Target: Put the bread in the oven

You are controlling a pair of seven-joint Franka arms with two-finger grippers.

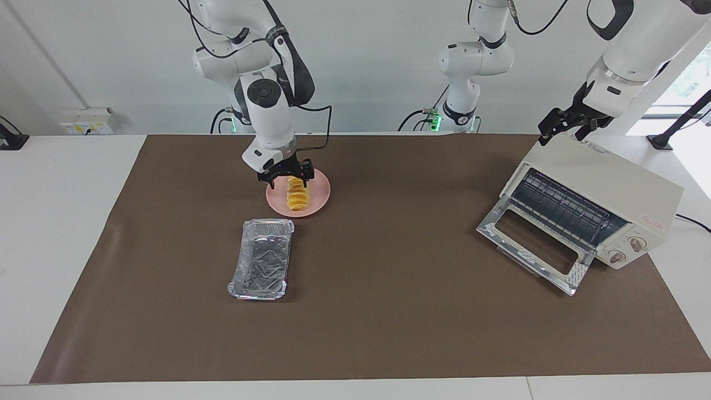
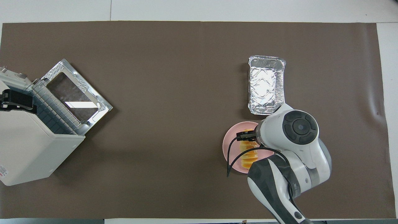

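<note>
Bread (image 1: 297, 198) sits on pink plate (image 1: 318, 203), right gripper (image 1: 285, 171) down over it w/ jaws apart, oven (image 1: 589, 205) door already open, left gripper (image 1: 566, 126) waits above oven, jaws unclear — grab & transfer left.

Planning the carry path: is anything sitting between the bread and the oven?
Nothing visible does. The bread lies on the pink plate, under the right gripper; bare mat runs to the oven, whose door is down.

Crinkled shiny foil tray (image 1: 261, 258), matt mat (image 1: 389, 311)
</note>
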